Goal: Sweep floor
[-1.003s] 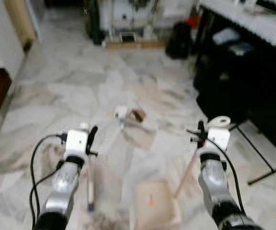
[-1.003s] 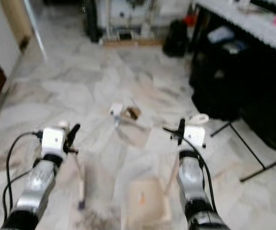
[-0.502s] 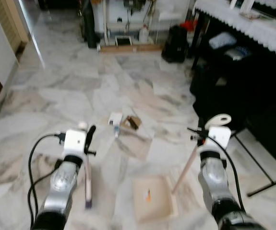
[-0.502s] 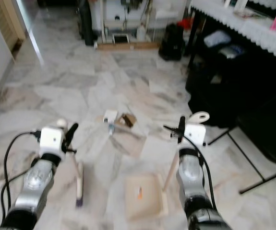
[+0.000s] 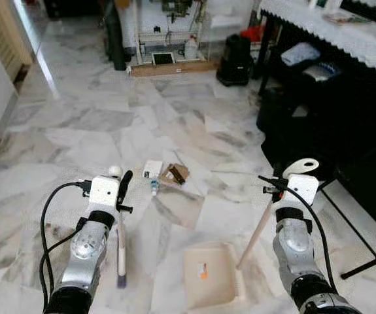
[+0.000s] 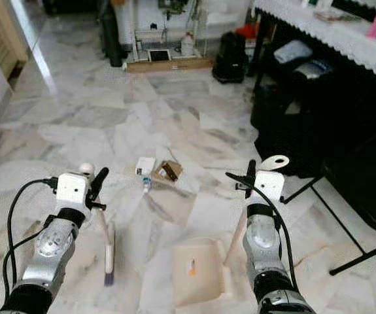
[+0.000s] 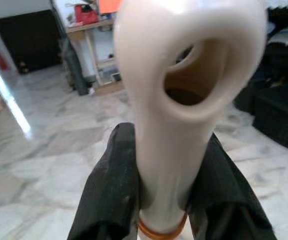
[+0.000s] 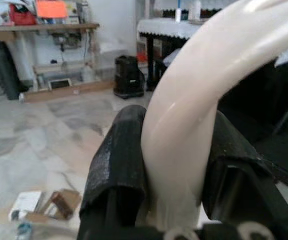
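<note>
Since the earlier frame the camera view has shifted and sharpened; the litter pile sits lower in the frame. Left gripper [image 7: 156,200] is clamped on the cream plastic broom handle [image 5: 120,243], whose brush end rests on the white marble floor [image 5: 76,124]. Right gripper [image 8: 176,200] is clamped on the cream long-handled dustpan [image 5: 208,276], set flat between the arms. Scattered cardboard and paper litter [image 5: 165,175] lies ahead.

Bright daylight, glossy floor glare, close handles blurred
</note>
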You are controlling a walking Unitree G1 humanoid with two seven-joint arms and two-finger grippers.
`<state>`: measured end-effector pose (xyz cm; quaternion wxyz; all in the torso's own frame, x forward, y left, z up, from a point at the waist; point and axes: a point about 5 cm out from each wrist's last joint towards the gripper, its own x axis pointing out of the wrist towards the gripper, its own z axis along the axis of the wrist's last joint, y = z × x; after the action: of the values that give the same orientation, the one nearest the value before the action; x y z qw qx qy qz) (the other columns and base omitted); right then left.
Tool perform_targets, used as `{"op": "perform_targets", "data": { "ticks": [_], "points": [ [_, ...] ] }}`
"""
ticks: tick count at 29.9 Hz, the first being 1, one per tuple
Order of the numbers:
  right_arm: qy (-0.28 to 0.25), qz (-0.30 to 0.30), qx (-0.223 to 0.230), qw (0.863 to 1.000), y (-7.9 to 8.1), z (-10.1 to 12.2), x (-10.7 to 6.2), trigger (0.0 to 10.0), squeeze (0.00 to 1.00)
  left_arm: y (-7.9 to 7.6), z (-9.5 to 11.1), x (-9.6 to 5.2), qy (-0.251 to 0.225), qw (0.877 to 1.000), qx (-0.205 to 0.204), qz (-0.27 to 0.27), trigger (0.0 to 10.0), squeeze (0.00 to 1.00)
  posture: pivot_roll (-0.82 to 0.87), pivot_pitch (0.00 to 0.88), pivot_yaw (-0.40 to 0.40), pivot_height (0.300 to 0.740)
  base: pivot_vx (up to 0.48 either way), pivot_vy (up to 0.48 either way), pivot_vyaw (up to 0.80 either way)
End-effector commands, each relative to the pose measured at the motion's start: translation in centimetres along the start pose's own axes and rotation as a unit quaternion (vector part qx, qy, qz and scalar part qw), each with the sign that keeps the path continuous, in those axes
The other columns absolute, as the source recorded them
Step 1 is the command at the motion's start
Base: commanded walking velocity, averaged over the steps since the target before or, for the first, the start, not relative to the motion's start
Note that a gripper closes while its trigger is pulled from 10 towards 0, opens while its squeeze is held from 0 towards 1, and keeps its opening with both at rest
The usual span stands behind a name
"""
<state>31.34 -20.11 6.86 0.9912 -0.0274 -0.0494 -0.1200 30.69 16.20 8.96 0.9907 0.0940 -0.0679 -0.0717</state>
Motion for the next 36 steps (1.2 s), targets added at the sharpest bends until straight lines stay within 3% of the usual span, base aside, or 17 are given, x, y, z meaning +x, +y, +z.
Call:
{"op": "perform_targets", "data": {
  "ticks": [1,36],
  "points": [
    [-0.025,0.008,0.005,1.0,0.7,1.3,0.9,10.0,0.0,0.7,1.1,0.4,-0.03,1.0,0.006,0.007,10.0,0.0,0.03,0.0,-0.034,0.74,0.33,0.0,-0.5],
    [-0.04,0.027,0.002,0.999,1.4,1.8,1.0,10.0,0.0,1.4,2.5,0.6,-0.065,0.996,0.018,0.058,10.0,0.0,0.04,0.0,-0.056,0.74,0.332,0.0,-0.05]
  ]
}}
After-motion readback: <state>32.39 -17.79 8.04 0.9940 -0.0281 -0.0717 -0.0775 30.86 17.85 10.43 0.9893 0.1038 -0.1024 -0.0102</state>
